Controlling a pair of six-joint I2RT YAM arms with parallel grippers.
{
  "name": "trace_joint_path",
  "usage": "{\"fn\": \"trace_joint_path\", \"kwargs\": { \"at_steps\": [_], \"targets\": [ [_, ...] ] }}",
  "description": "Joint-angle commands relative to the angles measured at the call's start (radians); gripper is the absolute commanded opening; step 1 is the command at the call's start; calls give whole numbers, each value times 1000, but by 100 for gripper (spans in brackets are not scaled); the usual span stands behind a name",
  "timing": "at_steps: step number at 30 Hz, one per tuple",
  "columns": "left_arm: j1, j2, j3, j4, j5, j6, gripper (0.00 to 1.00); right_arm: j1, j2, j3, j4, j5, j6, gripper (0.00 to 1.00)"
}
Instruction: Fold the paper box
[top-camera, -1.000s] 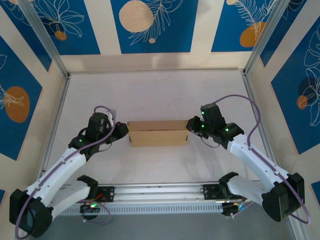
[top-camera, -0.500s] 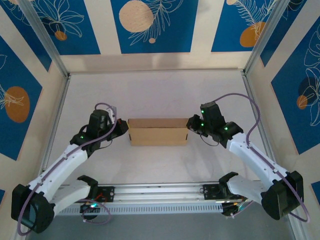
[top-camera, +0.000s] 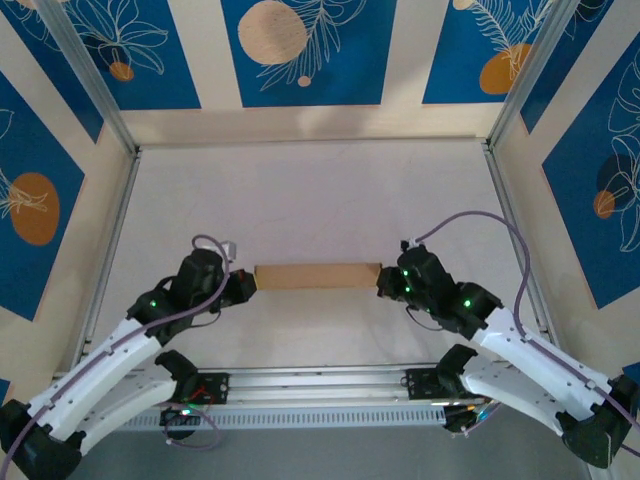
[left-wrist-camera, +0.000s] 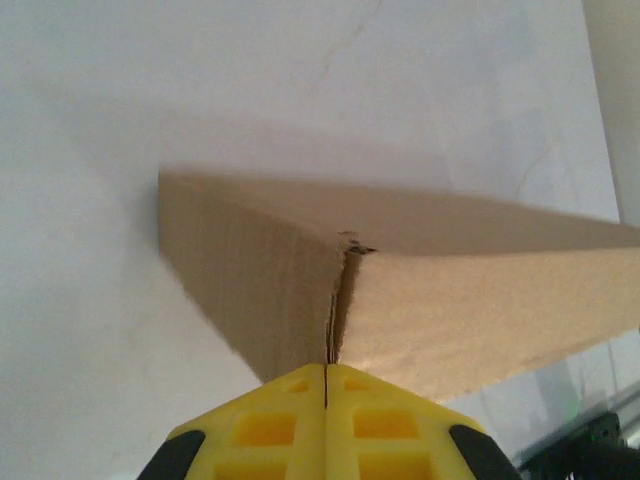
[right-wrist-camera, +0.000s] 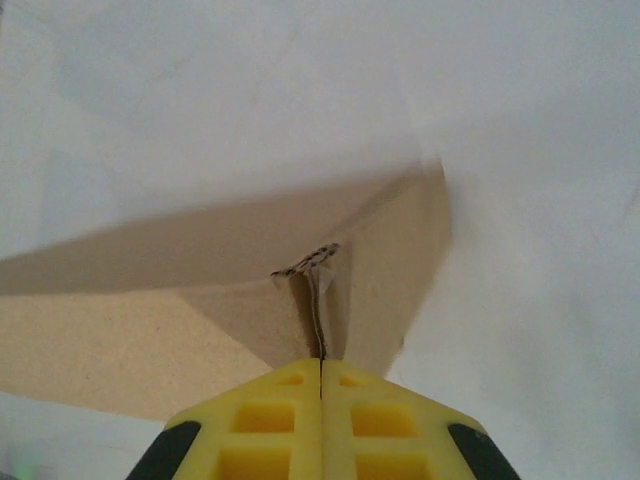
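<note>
Cardboard spans the gap between the 2 arms: the paper box (top-camera: 318, 275) lies over the middle of the desk (top-camera: 300, 190), toward its near edge, seen from above as a narrow brown strip running left to right. The left jaws are pressed together on its left end, yellow fingers (left-wrist-camera: 270, 430) nipping a thin card edge at a frayed corner seam, and the right jaws pinch the right end likewise, fingers (right-wrist-camera: 370, 430) closed on card. Whether it touches the desk I cannot tell.

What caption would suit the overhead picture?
Left end effector and right end effector pinch opposite ends of the paper box.
</note>
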Motion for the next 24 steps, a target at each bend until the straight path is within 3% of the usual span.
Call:
{"fn": "trace_joint_path", "kwargs": {
  "at_steps": [1, 5, 11, 15, 17, 21, 24],
  "targets": [
    [-28, -34, -76, -161, -35, -98, 0, 41, -24, -55, -143, 40, 65, 3],
    [-31, -61, -92, -168, -44, -116, 1, 79, -50, -59, -160, 59, 87, 9],
    [-28, 34, -23, -117, -91, -28, 35, 54, -29, -42, -133, 38, 38, 34],
    [21, 197, 66, -62, -83, 56, 55, -118, 87, 5, -76, -169, -88, 44],
    [46, 265, 94, -30, -113, 100, 61, -228, 177, 19, -18, -339, -198, 49],
    [116, 365, 74, 86, -98, 136, 67, -358, 352, 45, 63, -513, -298, 55],
    [136, 442, 46, 202, -52, 132, 67, -382, 455, 69, 101, -571, -340, 57]
  ]
}}
